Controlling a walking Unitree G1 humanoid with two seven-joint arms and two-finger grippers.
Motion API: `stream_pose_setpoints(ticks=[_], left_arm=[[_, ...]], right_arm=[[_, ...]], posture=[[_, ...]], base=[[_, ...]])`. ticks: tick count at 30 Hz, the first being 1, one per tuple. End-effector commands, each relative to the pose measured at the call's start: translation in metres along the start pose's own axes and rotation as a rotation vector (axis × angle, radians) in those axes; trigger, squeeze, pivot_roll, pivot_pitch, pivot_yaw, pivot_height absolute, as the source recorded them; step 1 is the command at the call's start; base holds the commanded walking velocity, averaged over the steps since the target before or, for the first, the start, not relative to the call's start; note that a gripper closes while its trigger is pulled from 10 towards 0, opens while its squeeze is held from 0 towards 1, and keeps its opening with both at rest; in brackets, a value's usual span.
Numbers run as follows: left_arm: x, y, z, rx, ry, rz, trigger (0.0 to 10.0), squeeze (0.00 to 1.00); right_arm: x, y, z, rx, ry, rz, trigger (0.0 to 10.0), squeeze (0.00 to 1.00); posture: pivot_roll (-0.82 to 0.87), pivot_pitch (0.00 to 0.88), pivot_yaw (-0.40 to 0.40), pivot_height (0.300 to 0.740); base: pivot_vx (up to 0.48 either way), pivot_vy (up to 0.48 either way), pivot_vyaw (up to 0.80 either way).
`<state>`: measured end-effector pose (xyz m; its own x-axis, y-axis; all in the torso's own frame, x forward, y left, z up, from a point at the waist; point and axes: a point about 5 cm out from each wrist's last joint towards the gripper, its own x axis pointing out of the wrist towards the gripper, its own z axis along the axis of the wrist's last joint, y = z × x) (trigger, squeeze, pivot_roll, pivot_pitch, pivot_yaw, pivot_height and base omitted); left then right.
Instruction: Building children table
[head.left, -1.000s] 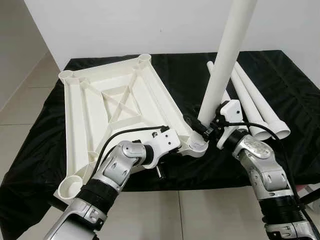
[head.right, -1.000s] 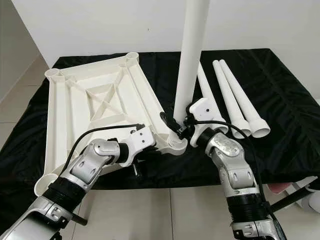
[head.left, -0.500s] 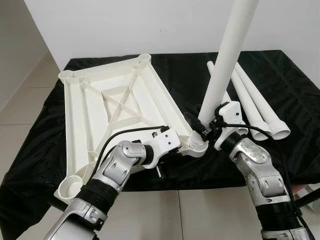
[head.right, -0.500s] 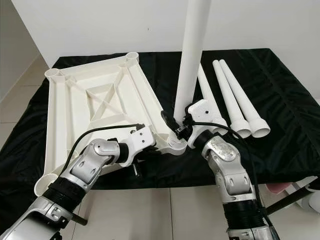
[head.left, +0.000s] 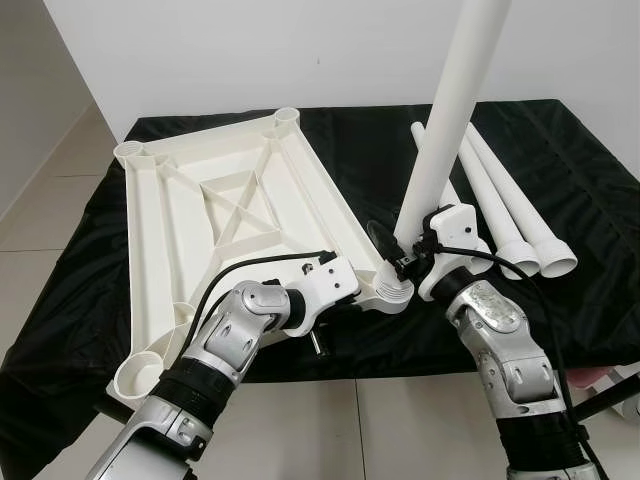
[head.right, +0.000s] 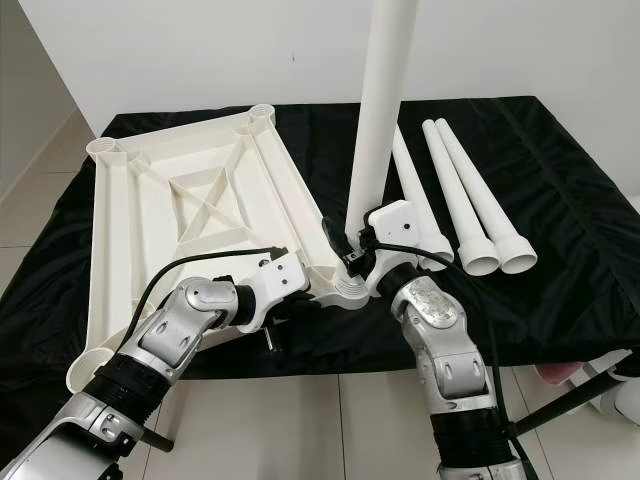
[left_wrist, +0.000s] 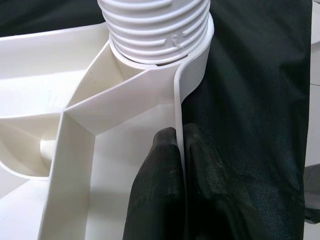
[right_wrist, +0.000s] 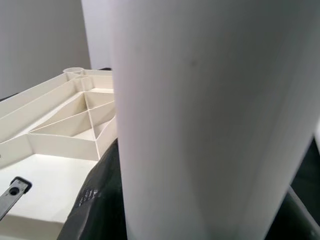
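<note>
Table leg (head.left: 440, 140) in clamped right claw (head.left: 398, 262)

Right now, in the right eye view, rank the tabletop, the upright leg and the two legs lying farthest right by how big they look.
1. Upturned tabletop, widest by far.
2. Upright leg, held by the right gripper at the corner socket; it runs off the top and stands nearer the camera, so unsure.
3. The two lying legs look alike.

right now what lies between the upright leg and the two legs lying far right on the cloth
One more white leg lies flat on the black cloth between the upright leg and the right-hand pair, seen in the right eye view.
</note>
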<state>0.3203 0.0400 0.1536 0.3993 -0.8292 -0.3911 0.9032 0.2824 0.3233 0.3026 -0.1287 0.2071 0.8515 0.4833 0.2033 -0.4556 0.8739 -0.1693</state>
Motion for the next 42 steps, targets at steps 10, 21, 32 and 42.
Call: stream_pose_setpoints(ticks=[10,21,32,42], left_arm=[[-0.004,0.008,0.004,0.001,-0.027,0.124,10.0,0.0],[-0.004,0.008,0.005,0.001,-0.03,0.127,10.0,0.0],[-0.004,0.009,0.006,0.0,-0.031,0.128,10.0,0.0],[-0.004,0.008,0.006,-0.001,-0.032,0.129,10.0,0.0]], right_arm=[[-0.001,0.013,-0.018,0.037,0.095,-0.072,10.0,0.0],[-0.001,0.016,-0.02,0.044,0.1,-0.187,10.0,0.0],[-0.002,0.024,-0.021,0.056,0.096,-0.255,10.0,0.0],[-0.002,0.028,-0.02,0.057,0.091,-0.364,10.0,0.0]], posture=[[-0.12,0.131,0.071,0.74],[-0.11,0.133,0.067,0.74],[-0.12,0.135,0.068,0.74],[-0.11,0.134,0.065,0.74]], base=[[0.0,0.0,0.0],[0.0,0.0,0.0],[0.0,0.0,0.0],[0.0,0.0,0.0]])
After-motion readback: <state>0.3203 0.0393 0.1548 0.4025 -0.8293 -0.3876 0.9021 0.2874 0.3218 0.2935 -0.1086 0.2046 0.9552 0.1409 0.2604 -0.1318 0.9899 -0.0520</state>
